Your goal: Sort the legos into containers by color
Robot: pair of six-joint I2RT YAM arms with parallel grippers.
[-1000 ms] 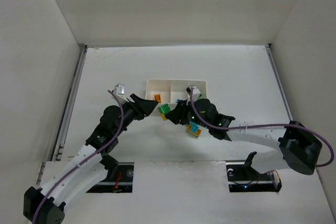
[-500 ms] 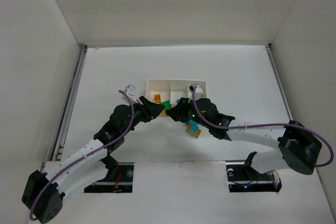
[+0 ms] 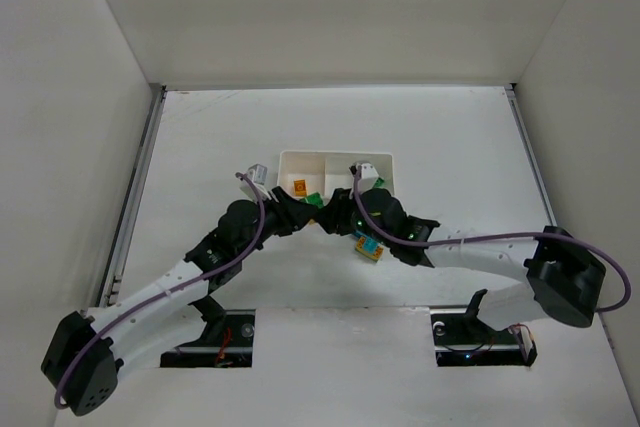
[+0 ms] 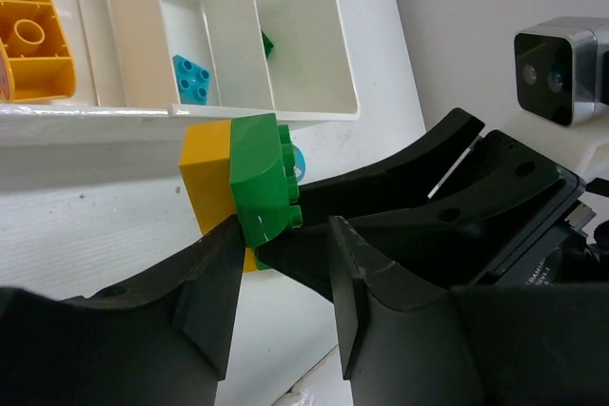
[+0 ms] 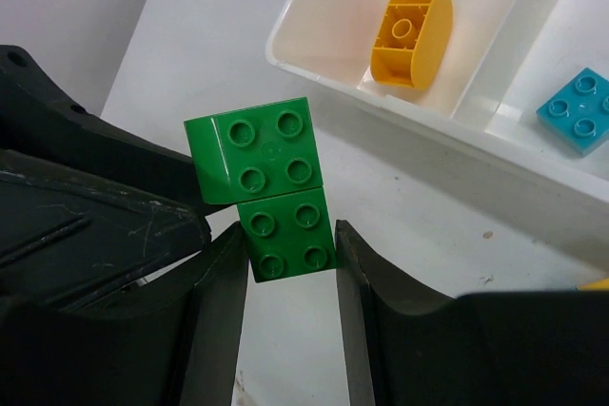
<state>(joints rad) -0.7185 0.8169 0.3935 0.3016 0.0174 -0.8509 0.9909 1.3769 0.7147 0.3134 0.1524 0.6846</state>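
My right gripper (image 3: 330,215) (image 5: 290,235) is shut on a clump of green legos (image 5: 274,164) with a yellow brick (image 4: 205,173) on its back, held well above the table in front of the white tray (image 3: 338,158). My left gripper (image 3: 297,213) (image 4: 285,235) is open right beside the clump (image 4: 257,178). Its left finger (image 4: 214,292) touches the clump's lower edge, and the right gripper's finger lies between its jaws. The tray holds a yellow-orange lego (image 5: 411,28) in its left compartment, a cyan lego (image 5: 582,111) in the middle, and a green piece (image 4: 267,43) in the right.
A loose cyan and yellow clump (image 3: 369,246) lies on the table under the right arm, in front of the tray. White walls stand on three sides of the table. Both arms meet just in front of the tray's near wall (image 5: 419,125).
My left gripper has moved right and down until it meets the green clump. My right gripper has stayed almost still with the clump in it.
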